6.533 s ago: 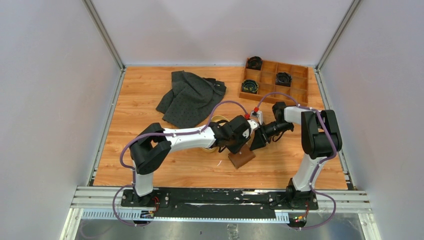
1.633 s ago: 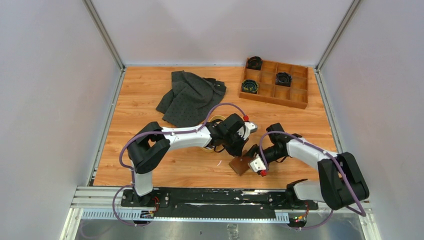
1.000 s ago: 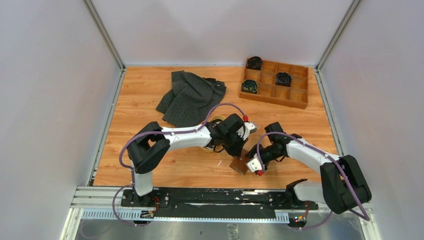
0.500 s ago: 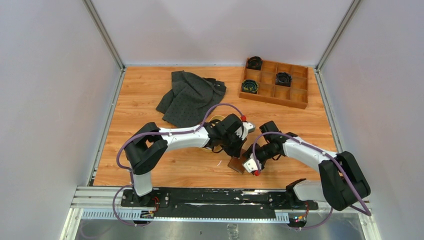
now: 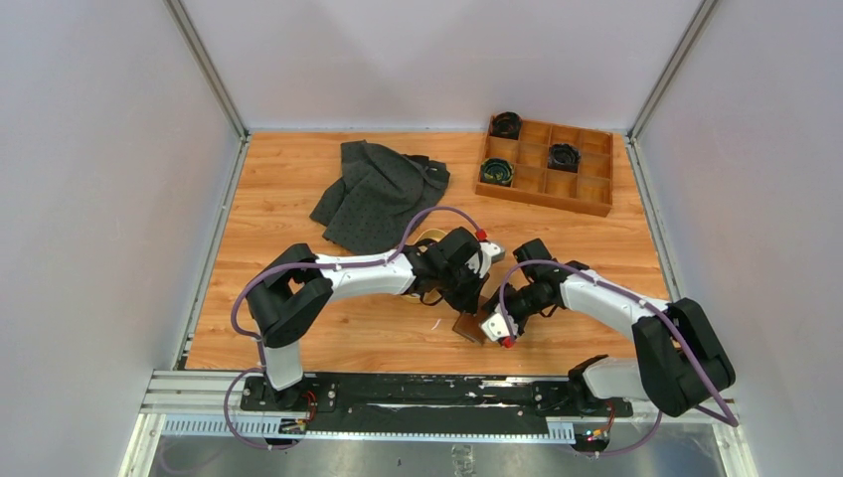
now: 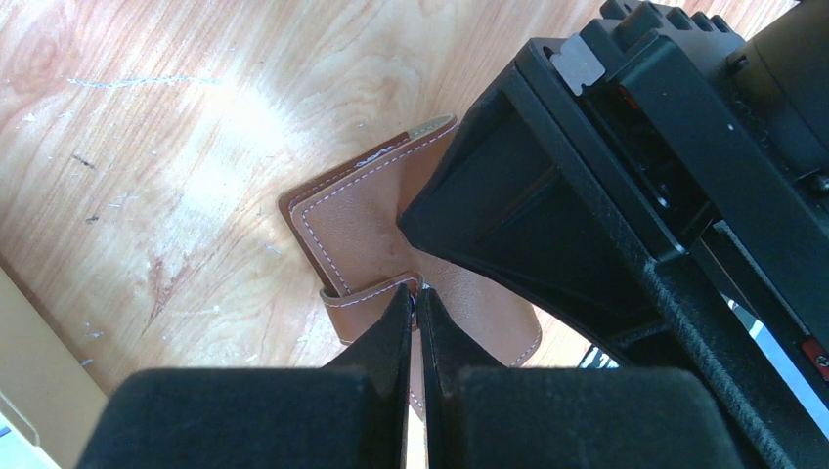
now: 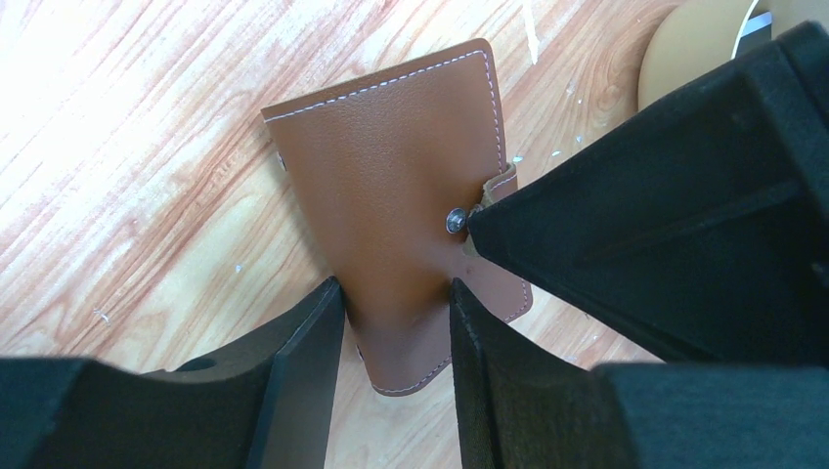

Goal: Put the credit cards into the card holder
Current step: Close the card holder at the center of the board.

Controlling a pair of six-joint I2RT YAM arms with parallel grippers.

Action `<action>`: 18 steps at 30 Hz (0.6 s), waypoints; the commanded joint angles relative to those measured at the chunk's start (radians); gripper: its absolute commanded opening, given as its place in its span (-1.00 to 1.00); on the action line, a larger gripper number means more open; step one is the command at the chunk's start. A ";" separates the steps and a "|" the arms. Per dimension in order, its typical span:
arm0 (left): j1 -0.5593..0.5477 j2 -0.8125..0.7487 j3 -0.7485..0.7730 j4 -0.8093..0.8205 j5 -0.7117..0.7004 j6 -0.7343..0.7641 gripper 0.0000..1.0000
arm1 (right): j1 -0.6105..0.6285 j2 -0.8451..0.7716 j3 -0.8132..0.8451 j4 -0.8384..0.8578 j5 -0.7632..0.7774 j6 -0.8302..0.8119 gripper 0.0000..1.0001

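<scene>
The brown leather card holder (image 5: 469,327) lies closed on the wooden table near the front middle. It also shows in the left wrist view (image 6: 362,225) and the right wrist view (image 7: 391,156). My left gripper (image 5: 479,300) is shut on the holder's strap tab (image 6: 376,303), right at the metal snap button (image 7: 456,221). My right gripper (image 5: 487,318) comes in from the right with its jaws part open (image 7: 396,293). Its fingers hold the holder's near end between them. The credit cards are hidden from view.
A tan oval tray (image 5: 429,238) sits under my left arm; its rim shows in the right wrist view (image 7: 694,39). A dark grey cloth (image 5: 383,194) lies at the back left. A wooden compartment box (image 5: 582,189) with black coils stands at the back right. Walls enclose the table.
My right arm swung from the far side round to the holder's near right, then edged left onto it. The holder slid slightly left. My left gripper stayed at the strap.
</scene>
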 commanded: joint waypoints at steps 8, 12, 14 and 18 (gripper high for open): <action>-0.010 -0.007 -0.037 0.033 0.023 -0.066 -1.00 | 0.026 0.078 -0.034 -0.046 0.163 0.065 -0.28; -0.010 -0.005 -0.047 0.052 0.018 -0.084 -1.00 | 0.027 0.081 -0.032 -0.048 0.164 0.070 -0.29; -0.011 -0.009 -0.061 0.064 0.016 -0.098 -1.00 | 0.027 0.084 -0.030 -0.051 0.163 0.069 -0.30; -0.011 -0.027 -0.101 0.091 0.000 -0.118 -1.00 | 0.027 0.087 -0.029 -0.051 0.162 0.071 -0.31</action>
